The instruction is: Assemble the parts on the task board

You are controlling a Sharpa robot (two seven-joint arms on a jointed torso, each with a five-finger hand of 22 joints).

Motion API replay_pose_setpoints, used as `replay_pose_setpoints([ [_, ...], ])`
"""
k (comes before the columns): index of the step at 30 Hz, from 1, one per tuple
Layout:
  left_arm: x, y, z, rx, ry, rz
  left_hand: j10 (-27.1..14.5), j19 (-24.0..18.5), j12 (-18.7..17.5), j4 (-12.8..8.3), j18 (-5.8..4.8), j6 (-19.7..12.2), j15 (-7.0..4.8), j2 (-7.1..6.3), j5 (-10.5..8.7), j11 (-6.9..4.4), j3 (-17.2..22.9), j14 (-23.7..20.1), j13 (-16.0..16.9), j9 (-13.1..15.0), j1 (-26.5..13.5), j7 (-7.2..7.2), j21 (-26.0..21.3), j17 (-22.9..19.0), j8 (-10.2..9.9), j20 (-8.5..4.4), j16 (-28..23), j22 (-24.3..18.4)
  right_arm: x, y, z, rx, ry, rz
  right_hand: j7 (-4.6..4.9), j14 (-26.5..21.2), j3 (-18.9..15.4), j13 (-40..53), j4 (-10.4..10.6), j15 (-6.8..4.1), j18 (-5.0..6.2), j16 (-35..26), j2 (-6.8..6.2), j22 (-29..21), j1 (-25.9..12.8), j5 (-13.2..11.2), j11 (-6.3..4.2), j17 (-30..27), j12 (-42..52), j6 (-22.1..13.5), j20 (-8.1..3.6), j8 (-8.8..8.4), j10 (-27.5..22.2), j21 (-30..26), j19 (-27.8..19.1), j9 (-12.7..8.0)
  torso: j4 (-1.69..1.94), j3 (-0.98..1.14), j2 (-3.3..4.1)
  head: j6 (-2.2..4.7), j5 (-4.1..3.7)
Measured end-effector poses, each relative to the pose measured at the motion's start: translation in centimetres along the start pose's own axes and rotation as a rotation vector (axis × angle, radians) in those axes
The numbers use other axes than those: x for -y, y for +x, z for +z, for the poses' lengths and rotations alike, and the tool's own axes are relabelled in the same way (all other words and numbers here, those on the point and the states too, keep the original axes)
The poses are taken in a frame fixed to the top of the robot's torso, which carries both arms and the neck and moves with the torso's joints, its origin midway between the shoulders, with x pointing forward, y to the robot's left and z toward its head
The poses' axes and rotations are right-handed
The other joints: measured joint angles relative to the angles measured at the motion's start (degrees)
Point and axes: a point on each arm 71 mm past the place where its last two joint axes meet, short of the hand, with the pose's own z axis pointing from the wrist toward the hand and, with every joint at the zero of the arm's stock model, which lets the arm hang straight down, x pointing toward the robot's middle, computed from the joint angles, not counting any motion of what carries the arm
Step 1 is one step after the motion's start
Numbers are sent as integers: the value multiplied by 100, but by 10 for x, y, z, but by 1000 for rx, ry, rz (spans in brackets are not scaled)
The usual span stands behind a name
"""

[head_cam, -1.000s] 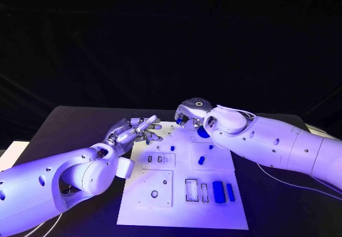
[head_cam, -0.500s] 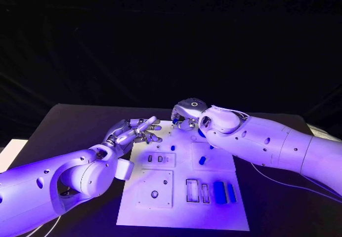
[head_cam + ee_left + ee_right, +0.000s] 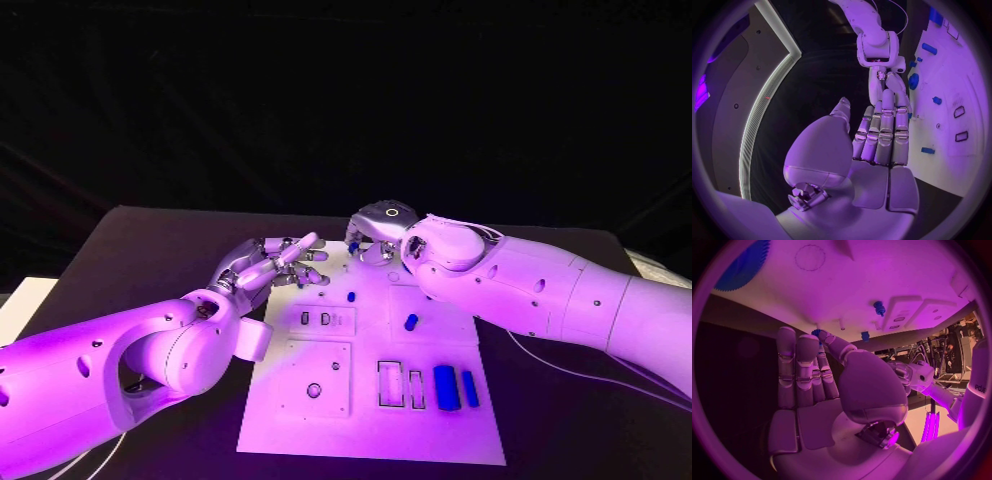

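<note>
Your task board (image 3: pixel 368 400) lies mid-table. Near-edge slots: two blue parts (image 3: pixel 456 387) lie side by side, beside two slots with no part. Another small blue part (image 3: pixel 411 322) sits mid-board. Left hand (image 3: pixel 274 262) hovers at the far-left corner, fingers extended, holding nothing. Right hand (image 3: pixel 372 240) pinches a small blue piece (image 3: pixel 816 333) at the far edge.

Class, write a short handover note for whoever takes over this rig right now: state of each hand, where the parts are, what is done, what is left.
Left hand: holds nothing, fingers apart, at the task board's far left corner.
Right hand: over the board's far edge; a small blue part sits at its fingertips, grip unclear.
Parts: two blue bars lie at the board's near right; a blue peg stands mid-board.
Done: cannot tell.
Left: several slots look unfilled.
</note>
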Motion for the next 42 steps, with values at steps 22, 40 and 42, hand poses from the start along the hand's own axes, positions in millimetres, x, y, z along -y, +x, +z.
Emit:
replay_pose_setpoints([
  [22,0,0,1,-1,1,0,0,0,0,-13,0,0,0,0,0,0,14,0,-1,4,0,0,0,6,1,0,0,0,-3,4,7,-24,9,14,100,-94,80,7,80,94,0,-31,-146,-84,-75,65,100,-114,8,-210,111,-24,-296,11,-121,-13,-2,-1,11,-25,3],
  [40,0,-4,0,10,1,4,0,-21,0,-13,-1,0,0,0,0,0,13,0,3,3,0,0,0,5,2,-21,0,0,16,-3,-22,15,34,74,328,-263,-431,26,237,307,0,-621,-383,-494,70,73,312,-753,119,-1181,255,-32,-1354,-280,-442,-109,-23,5,1,1,-8],
  [42,0,-5,-1,12,1,5,0,-21,0,-13,-1,0,0,0,0,0,13,0,3,3,0,0,0,5,2,-21,0,0,25,-7,-35,27,51,103,320,-184,-452,103,261,253,1,-510,-352,-368,97,136,282,-633,341,-1093,264,-17,-913,-200,-361,-103,-34,6,-4,6,-6],
])
